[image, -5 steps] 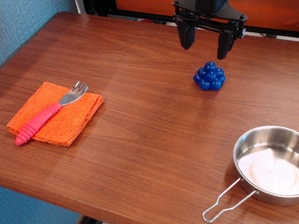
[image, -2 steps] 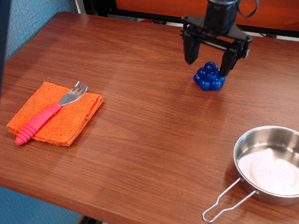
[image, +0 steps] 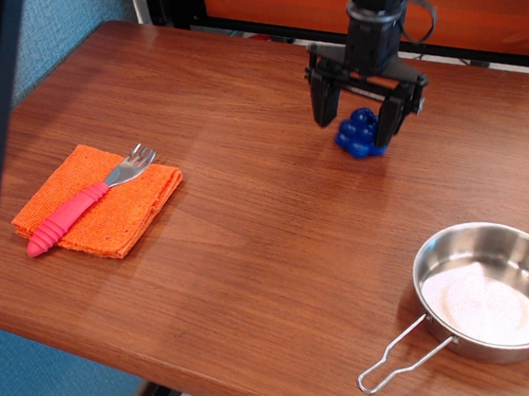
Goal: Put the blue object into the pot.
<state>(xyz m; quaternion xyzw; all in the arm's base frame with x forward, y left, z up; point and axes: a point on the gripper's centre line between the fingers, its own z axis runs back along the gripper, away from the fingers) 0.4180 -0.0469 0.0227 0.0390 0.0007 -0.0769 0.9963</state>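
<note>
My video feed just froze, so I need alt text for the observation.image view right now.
The gripper is lowered over the blue object on the wooden table, open, with one finger on each side of it. The pot, a steel pan with a wire handle, sits near the front right. At left, a pink-handled fork lies on an orange cloth.

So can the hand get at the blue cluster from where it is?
Probably yes. The hand is open and low, its fingers either side of the blue cluster, which sits alone on the table, with nothing crowding it.
</note>
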